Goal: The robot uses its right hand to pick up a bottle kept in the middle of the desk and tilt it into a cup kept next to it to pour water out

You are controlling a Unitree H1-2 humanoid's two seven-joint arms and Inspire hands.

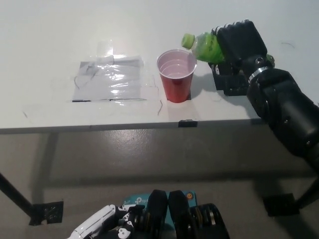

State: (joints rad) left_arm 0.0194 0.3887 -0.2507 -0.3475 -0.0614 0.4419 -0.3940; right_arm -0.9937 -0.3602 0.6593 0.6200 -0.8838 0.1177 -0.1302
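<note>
Green bottle: a small green plastic bottle with a lime-green cap (pixel 204 46) is held off the desk, tipped over toward the robot's left, its cap end lying about level with the rest of it and reaching to just above the right rim of the cup (whether anything runs out of it cannot be told).
Red cup: a red plastic cup with a pale inside (pixel 176 74) stands upright on the desk, just beside and to the left of the bottle; its mouth faces up.
Right hand: the black right hand (pixel 239 45) has its fingers wrapped round the body of the bottle, gripping it, with the black arm coming in from the lower right.
Left hand: the white left hand (pixel 99 226) rests low at the bottom of the view, below the desk edge, well apart from the cup; whether its fingers are open or closed cannot be told.
Desk: the white desk (pixel 50 30) carries the cup near its front edge.
Taped sheet: a glossy clear plastic sheet taped flat to the desk (pixel 109 80) lies left of the cup (near it, not touching).
Black base: a dark flat shape (pixel 232 84) sits on the desk under the right hand.
</note>
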